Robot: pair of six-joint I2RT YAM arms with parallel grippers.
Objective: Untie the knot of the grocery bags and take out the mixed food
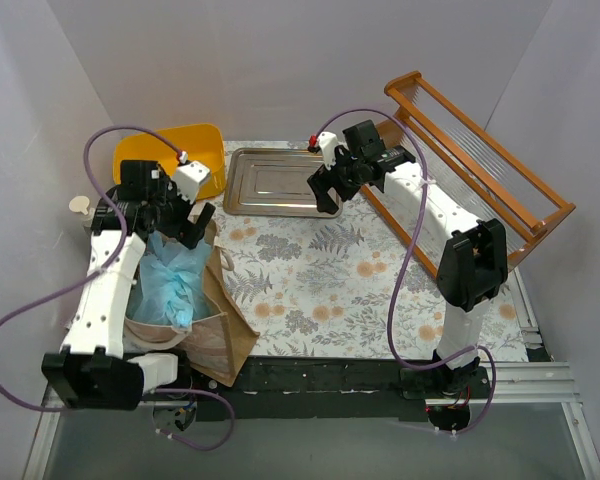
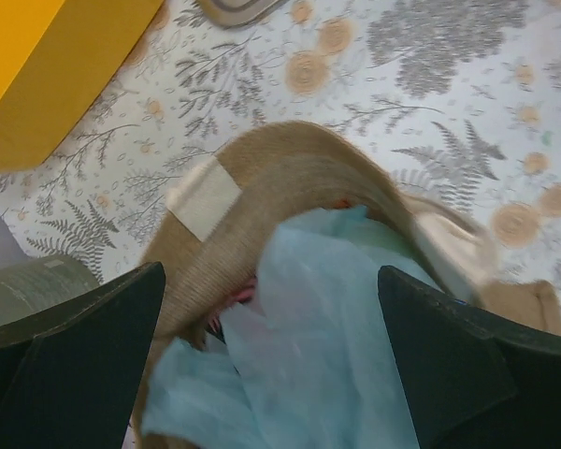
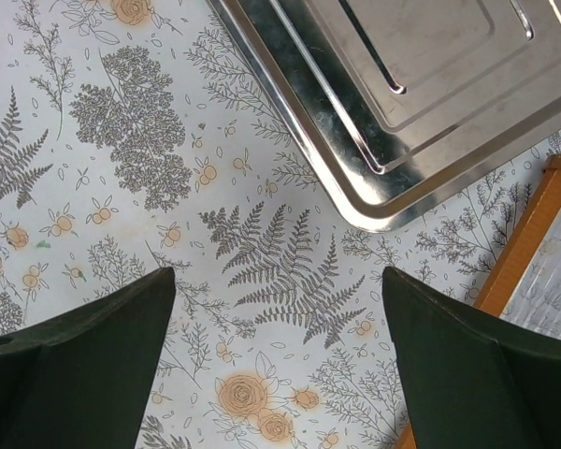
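A brown paper bag [image 1: 225, 325] with beige handles stands at the left of the table. The crinkly light blue plastic bag [image 1: 175, 285] sits inside it and sticks out of the top. My left gripper [image 1: 192, 225] is open just above the paper bag's far rim. In the left wrist view the blue plastic [image 2: 327, 337] lies between the open fingers, with the paper bag's brown rim arching around it and a bit of red [image 2: 236, 297] showing underneath. My right gripper [image 1: 328, 190] is open and empty over the tablecloth beside the metal tray [image 1: 270, 180]. The food is otherwise hidden.
A yellow plastic tub [image 1: 170, 160] stands at the back left. A wooden rack [image 1: 480, 165] stands at the right. The tray's corner [image 3: 402, 103] and the rack's edge [image 3: 533, 234] show in the right wrist view. A grey-green cylinder [image 2: 33, 285] lies left of the bag.
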